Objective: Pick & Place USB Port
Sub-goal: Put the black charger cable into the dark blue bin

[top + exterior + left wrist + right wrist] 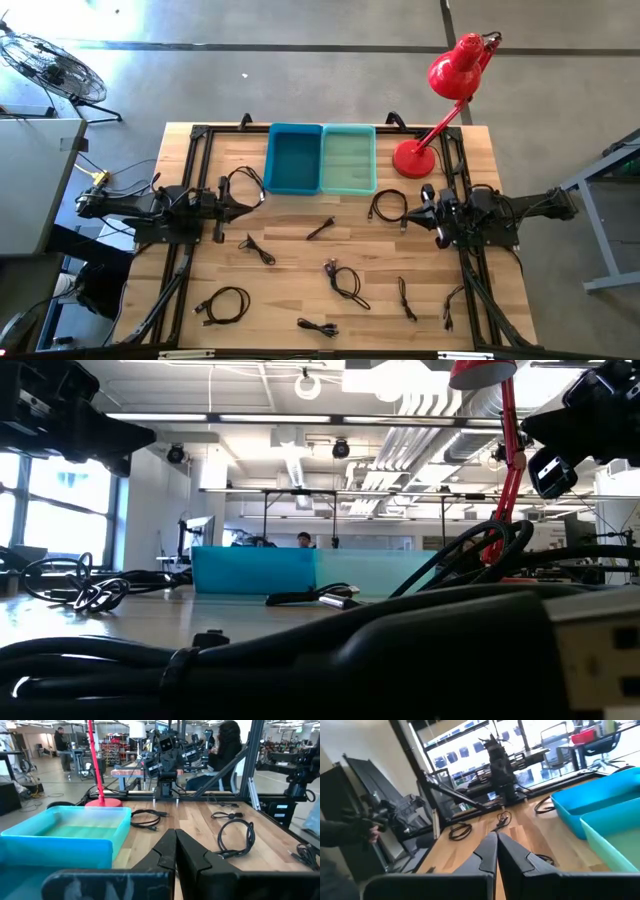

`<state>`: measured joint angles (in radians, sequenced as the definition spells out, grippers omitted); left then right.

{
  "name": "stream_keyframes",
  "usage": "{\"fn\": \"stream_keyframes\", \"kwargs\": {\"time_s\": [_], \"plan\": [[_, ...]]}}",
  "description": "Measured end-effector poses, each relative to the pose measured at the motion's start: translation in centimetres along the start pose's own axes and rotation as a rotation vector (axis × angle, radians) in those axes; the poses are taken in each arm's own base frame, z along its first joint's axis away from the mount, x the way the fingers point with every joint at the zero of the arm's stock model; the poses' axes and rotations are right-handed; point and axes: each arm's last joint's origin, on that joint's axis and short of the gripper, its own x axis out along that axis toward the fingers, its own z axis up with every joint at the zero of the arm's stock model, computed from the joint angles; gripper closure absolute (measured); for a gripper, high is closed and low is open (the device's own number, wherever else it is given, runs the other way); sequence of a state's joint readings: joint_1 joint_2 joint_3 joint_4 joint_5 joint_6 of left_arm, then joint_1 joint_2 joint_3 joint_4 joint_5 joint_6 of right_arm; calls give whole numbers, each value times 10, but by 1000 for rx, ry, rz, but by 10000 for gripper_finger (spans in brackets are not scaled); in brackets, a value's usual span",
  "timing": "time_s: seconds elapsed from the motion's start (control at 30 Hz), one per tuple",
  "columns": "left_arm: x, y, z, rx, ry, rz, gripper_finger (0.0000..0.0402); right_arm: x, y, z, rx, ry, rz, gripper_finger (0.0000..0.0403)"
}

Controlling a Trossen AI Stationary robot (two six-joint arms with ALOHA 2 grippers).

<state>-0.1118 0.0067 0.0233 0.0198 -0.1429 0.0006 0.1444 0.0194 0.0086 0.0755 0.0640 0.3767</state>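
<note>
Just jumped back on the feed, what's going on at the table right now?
Nothing is being handled yet. The left end effector sits shut and empty at the table's left edge, and the right end effector sits shut and empty at the right edge, the two facing each other. Several black USB cables lie loose across the wooden table. The blue bin and the green bin stand side by side at the far edge, both apparently empty, beside the red lamp.

Foreground cable [400,650] blurred, filling low view; cable connectors [345,283] too small to identify
</note>
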Motion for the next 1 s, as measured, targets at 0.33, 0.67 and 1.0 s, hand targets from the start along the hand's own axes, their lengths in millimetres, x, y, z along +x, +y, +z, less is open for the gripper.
{"fn": "stream_keyframes", "kwargs": {"time_s": [0.33, 0.67, 1.0], "plan": [[0, 1, 0, 1, -3, 36, 401, -1, 3, 10, -65, -101, -14, 398], [0, 3, 0, 143, 7, 88, 401, -15, 41, 111, -405, -205, -33, 399], [0, 3, 0, 144, 4, 98, 401, 41, 70, 185, -588, 518, -241, 402]]}}
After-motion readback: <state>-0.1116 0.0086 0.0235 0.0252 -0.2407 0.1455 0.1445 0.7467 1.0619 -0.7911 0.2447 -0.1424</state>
